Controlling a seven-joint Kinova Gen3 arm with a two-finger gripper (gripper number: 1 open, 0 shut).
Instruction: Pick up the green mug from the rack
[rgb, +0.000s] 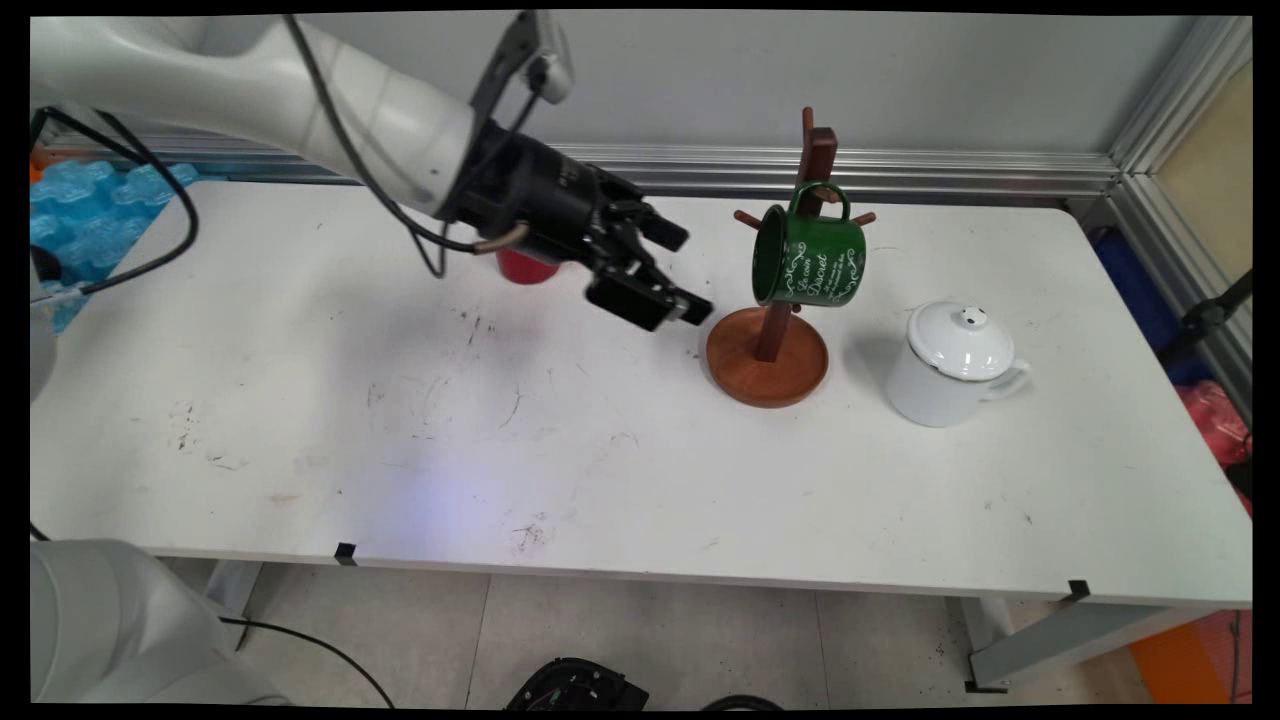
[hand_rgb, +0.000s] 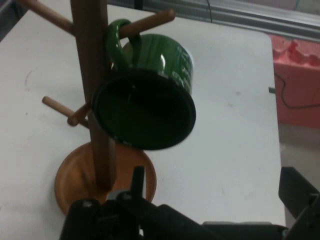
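Nearest you, bare worktop (rgb: 600, 480); your claw (rgb: 670, 275), fingers apart and empty, hovers just left of the wooden mug tree (rgb: 768, 345) holding the green mug (rgb: 810, 258).

Robotics lab, white worktable (rgb: 300, 450) scuffed with marks, aluminium framing (rgb: 900, 170) along a bare wall, cables underneath

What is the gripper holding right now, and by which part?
Nothing. The gripper is open and empty, hanging above the table just left of the mug stand. The green mug hangs by its handle on a peg of the stand.
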